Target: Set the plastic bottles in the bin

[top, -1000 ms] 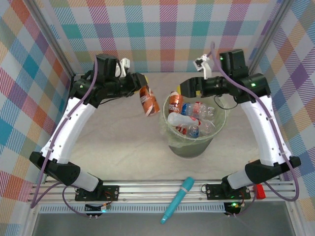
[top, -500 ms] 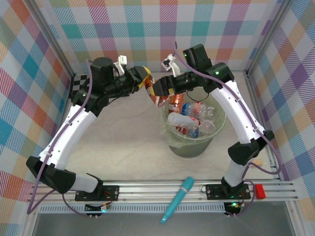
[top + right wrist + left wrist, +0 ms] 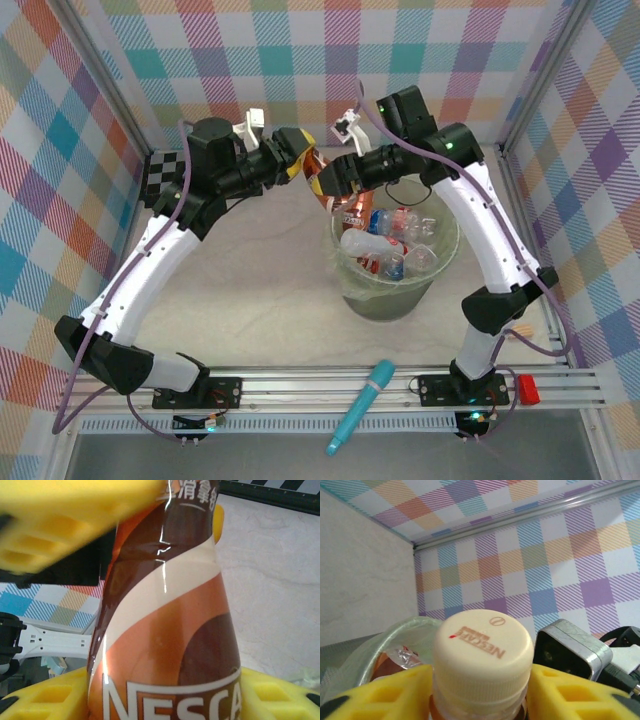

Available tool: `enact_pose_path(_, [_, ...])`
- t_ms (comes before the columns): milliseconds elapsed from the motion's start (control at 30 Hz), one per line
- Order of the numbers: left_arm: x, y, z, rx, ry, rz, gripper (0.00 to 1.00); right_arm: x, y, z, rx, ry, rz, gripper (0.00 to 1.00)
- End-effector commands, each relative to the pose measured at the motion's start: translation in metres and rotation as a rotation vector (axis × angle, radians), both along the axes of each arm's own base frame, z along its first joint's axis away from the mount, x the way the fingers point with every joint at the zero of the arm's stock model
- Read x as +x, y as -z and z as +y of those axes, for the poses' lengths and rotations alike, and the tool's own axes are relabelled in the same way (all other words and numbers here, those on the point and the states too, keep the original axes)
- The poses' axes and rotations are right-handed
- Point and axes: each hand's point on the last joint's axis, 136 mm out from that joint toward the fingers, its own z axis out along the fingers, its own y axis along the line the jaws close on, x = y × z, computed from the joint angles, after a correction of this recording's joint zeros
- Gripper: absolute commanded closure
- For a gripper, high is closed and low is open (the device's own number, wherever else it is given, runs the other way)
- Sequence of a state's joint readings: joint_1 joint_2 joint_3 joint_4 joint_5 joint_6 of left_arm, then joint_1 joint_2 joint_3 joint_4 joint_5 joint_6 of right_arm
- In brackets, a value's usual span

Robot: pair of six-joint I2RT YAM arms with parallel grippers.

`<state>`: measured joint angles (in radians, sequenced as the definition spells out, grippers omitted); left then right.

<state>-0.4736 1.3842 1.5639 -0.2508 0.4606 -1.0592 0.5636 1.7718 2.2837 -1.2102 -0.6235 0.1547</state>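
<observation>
An orange-brown Nescafe bottle [image 3: 313, 173] hangs in the air just left of the bin's back rim, held at both ends. My left gripper [image 3: 296, 152] is shut on its neck, and the cream cap [image 3: 480, 647] pokes up between my yellow fingers [image 3: 385, 695]. My right gripper [image 3: 328, 181] is closed around the labelled body [image 3: 165, 630], a yellow pad pressing each side. The pale-green bin [image 3: 446, 262] stands right of centre with several bottles [image 3: 395, 235] inside. Part of its rim [image 3: 395, 632] shows behind the cap.
A teal pen-shaped tube [image 3: 362, 405] lies on the front rail, with a small red block [image 3: 527, 390] at the rail's right end. The checkerboard [image 3: 160, 172] lies at the back left. Plaid walls close in the back and sides.
My right arm swung left from above the bin and closed on the bottle's body. My left gripper lifted and tilted the bottle toward it.
</observation>
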Motion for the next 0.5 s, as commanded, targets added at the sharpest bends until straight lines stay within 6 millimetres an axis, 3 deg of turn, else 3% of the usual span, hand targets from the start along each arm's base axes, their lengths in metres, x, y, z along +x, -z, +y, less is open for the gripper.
enact_pose_path(0, [-0.004, -0.014, -0.002, -0.023, 0.019, -0.062, 0.23, -0.004, -0.004, -0.02, -0.038, 0.008, -0.046, 0.52])
enact_pose_path(67, [-0.005, -0.012, 0.001, 0.009, 0.014, -0.068, 0.11, -0.003, -0.007, -0.037, -0.074, 0.028, -0.088, 0.52])
enact_pose_path(167, [-0.009, 0.012, 0.005, 0.103, 0.012, -0.011, 0.09, -0.005, -0.012, -0.072, -0.141, 0.057, -0.164, 0.55])
enact_pose_path(333, [-0.016, 0.065, 0.005, 0.236, 0.06, 0.118, 0.15, -0.001, -0.008, -0.12, -0.261, 0.054, -0.299, 0.61])
enact_pose_path(467, [-0.027, 0.096, -0.001, 0.331, 0.115, 0.172, 0.21, 0.0, 0.002, -0.143, -0.364, 0.017, -0.386, 0.69])
